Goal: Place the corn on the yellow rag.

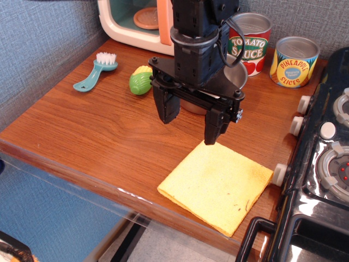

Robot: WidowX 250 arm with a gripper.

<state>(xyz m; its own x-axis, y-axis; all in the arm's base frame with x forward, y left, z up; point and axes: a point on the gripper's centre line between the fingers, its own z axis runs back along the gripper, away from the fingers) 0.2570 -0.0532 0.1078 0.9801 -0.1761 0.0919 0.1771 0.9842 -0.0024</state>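
From my station I saw the pincer (192,126) hanging with its fingers spread apart and nothing between them, just above the far edge of the yellow rag (216,185). The corn (140,81) lay on the wooden counter (98,136) well beyond the rag's far-left side, apart from it, between the teal brush (96,71) and the arm.

Glossy plastic corn (140,81), matt stained cloth yellow rag (216,184), smooth wooden table (98,125).
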